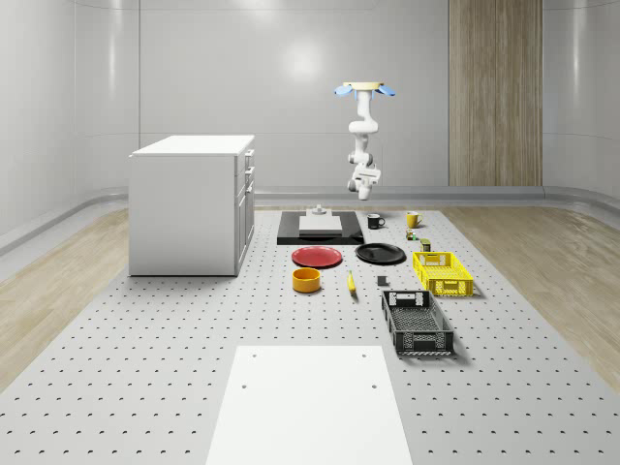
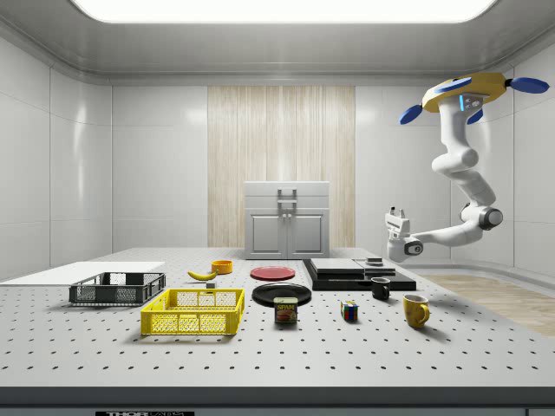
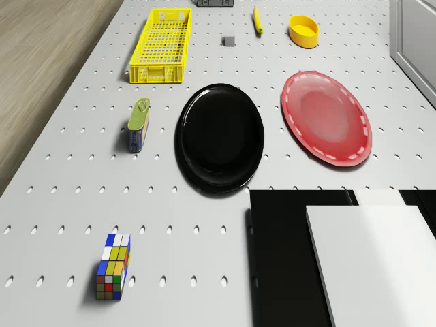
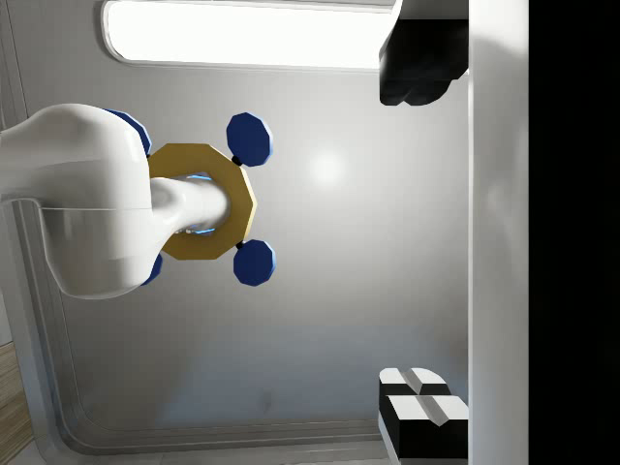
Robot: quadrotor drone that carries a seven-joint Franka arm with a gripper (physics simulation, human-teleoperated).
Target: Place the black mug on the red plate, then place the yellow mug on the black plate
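Some things are hard to make out. In the whole-scene view the can [image 1: 424, 245] and the puzzle cube [image 1: 412, 233] are small specks between the yellow mug [image 1: 413, 220] and the yellow basket [image 1: 443, 272]. A small grey object [image 1: 382, 282] beside the banana [image 1: 351, 282] is too small for us to name. The drone view cuts off the black slab [image 3: 286, 259] and the white block [image 3: 375, 262] on it at the frame edge.

The side view lets us read the mugs best. The black mug [image 2: 381, 289] stands upright on the surface [image 2: 347, 355] just beside the slab. The yellow mug [image 2: 415, 310] stands upright a little nearer the camera. Both are apart from the red plate [image 2: 272, 273] and the black plate [image 2: 281, 294]. The drone view looks down at a slant on the two plates, which lie side by side and bare.

The drone [image 2: 468, 91] hovers high over the far end of the surface, at the side view's right. Its arm [image 2: 464, 178] bends down and back toward the slab. The hand [image 2: 395, 212] hangs in the air above the black mug and touches nothing. In the wrist view the camera looks up at the drone's underside, and the two fingers [image 4: 421, 58] stand spread wide with nothing between them.
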